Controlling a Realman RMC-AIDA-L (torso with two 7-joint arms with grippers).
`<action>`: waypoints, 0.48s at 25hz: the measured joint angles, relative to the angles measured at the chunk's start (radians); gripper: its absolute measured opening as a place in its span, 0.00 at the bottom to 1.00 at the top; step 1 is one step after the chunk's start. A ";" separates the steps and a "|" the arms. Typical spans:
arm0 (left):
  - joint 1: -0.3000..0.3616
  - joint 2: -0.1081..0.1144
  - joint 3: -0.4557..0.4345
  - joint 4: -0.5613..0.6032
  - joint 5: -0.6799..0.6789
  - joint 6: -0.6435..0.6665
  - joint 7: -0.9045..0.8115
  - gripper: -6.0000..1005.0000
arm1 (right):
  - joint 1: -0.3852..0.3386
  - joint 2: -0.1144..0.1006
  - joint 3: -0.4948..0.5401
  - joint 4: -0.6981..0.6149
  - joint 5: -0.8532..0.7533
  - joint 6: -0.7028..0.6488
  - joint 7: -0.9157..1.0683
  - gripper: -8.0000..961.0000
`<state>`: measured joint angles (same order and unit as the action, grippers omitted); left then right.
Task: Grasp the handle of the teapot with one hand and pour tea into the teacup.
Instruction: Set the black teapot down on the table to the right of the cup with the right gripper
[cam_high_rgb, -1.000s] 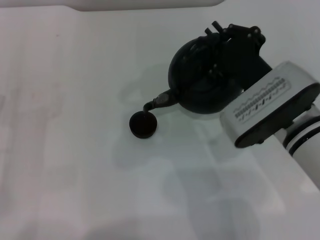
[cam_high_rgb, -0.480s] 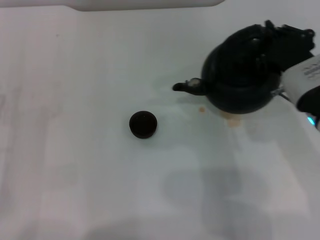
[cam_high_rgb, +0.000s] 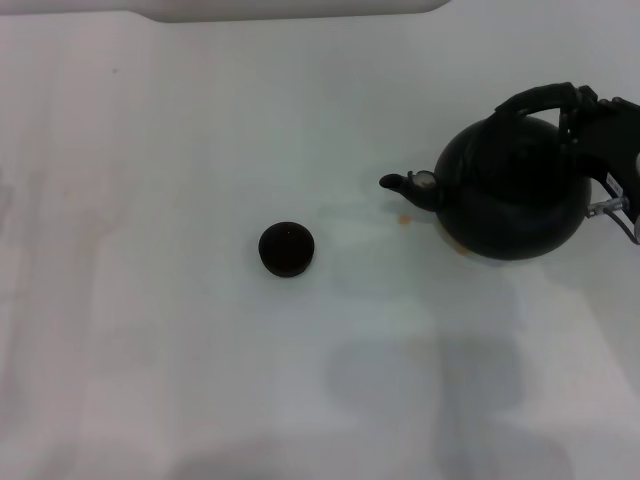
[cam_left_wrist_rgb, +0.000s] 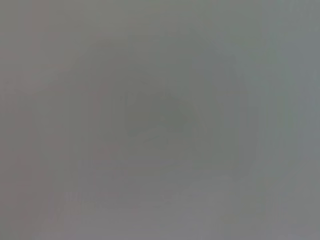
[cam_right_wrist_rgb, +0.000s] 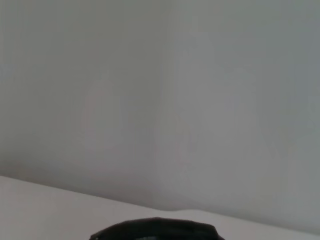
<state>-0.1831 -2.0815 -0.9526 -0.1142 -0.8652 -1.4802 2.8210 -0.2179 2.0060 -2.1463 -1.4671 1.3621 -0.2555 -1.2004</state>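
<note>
Right gripper (cam_high_rgb: 585, 105) is sitting at the far right edge of the head view, its dark fingers closing on the handle (cam_high_rgb: 540, 98) at that arch's right end. I am holding the teapot (cam_high_rgb: 515, 190) upright, spout (cam_high_rgb: 405, 184) pointing toward my left, a pale spot showing near the tip. Whether the pot's base is resting on the table (cam_high_rgb: 150, 300) or hanging just above it, I cannot tell. Small orange-brown drops (cam_high_rgb: 403, 218) are lying on the white surface just under the spout, with another stain (cam_high_rgb: 458, 248) at the pot's lower left edge.

Teacup (cam_high_rgb: 286, 249) is standing alone near the middle of the table, well apart from the spout and on my left of it, upright, dark inside.

Right wrist view is showing mostly pale wall and table, with a strip of the black handle (cam_right_wrist_rgb: 157, 229) along its lower edge. Left wrist view is giving only flat grey; my left arm is showing nowhere.
</note>
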 joint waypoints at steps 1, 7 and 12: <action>-0.001 0.000 0.000 0.000 0.000 0.000 0.000 0.88 | 0.000 0.000 0.003 0.003 0.000 0.002 0.017 0.14; -0.003 0.001 0.000 0.001 0.000 0.000 0.000 0.88 | -0.001 -0.001 0.035 0.008 0.001 0.061 0.060 0.16; -0.004 0.002 0.000 0.001 0.000 0.000 -0.003 0.88 | 0.002 0.000 0.064 0.019 0.003 0.113 0.105 0.18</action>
<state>-0.1868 -2.0799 -0.9525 -0.1130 -0.8652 -1.4803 2.8185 -0.2159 2.0056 -2.0824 -1.4480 1.3655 -0.1420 -1.0956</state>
